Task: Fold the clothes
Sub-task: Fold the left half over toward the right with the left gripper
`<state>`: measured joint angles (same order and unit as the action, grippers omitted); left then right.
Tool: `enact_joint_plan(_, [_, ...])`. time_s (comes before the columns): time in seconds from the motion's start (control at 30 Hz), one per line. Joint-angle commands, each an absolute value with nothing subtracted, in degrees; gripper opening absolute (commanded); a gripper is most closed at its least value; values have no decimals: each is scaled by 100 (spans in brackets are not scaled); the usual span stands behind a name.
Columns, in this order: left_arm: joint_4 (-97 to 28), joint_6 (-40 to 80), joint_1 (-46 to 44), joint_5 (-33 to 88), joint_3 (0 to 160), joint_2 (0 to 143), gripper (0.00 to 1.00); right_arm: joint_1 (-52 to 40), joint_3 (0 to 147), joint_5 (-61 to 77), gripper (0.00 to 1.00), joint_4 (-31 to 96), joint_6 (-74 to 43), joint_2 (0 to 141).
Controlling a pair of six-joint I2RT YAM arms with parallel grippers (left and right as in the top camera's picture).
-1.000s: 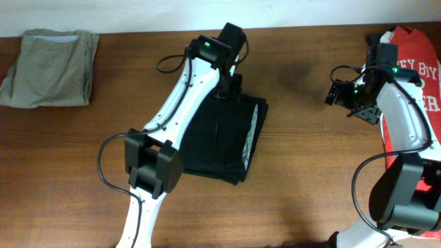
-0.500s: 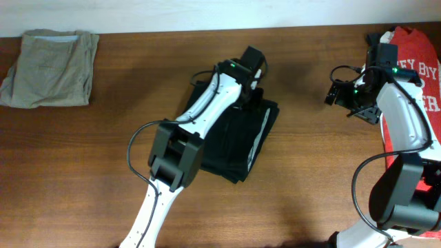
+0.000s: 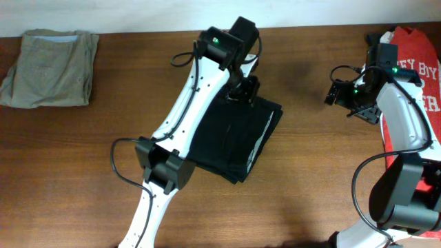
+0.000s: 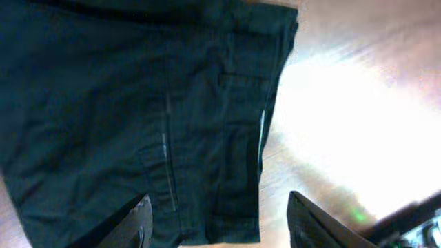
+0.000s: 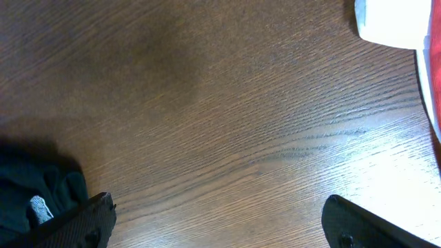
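Observation:
The large black garment (image 3: 238,141) lies folded in the middle of the table, its seams showing in the left wrist view (image 4: 138,103). My left gripper (image 3: 244,88) hovers over its far edge, open and empty, its fingers spread above the fabric (image 4: 220,227). The red white-lettered T-shirt (image 3: 417,69) lies at the right edge under the right arm. The grey-khaki garment (image 3: 52,67) lies folded at the far left. My right gripper (image 3: 342,93) is open and empty over bare wood (image 5: 220,224), to the right of the black garment.
The left arm (image 3: 186,110) stretches across the black garment's left side. In the right wrist view, a dark fabric edge (image 5: 34,189) shows at lower left, and a white patch (image 5: 389,21) and a red edge (image 5: 434,76) at the right.
The left arm swung over the black garment, and the garment's right edge has shifted slightly to the right. The right arm has not moved.

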<state>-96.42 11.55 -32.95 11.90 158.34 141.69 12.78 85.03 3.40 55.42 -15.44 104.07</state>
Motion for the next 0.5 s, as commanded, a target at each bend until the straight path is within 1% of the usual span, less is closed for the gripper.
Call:
enact_joint_plan(0.0, [-9675,392,-3356,2112,15133,14171,56,1284,8573,248,99,5546,-1568,10300])
enact_joint_plan(0.03, [-9675,215,-3409,2327,14879,14171,55,1282,8573,248,99,5546,-1568,10300])
enact_joint_plan(0.13, [-9675,156,-3553,2200,14040,14138,53,1284,8573,248,99,5544,-1568,10300])
enact_joint_plan(0.23, [-9673,32,-3603,2167,13045,14134,39,1284,8573,248,99,5544,-1568,10300])
enact_joint_plan(0.3, [-9581,14,-3645,2167,12610,14136,38,1284,8573,248,99,5544,-1568,10300])
enact_joint_plan(0.4, [-8766,14,-3887,2565,11526,14136,38,1284,8573,248,99,5546,-1568,10300])
enact_joint_plan(0.47, [-8366,16,-4016,2738,11163,14136,38,1284,8573,248,99,5546,-1568,10300])
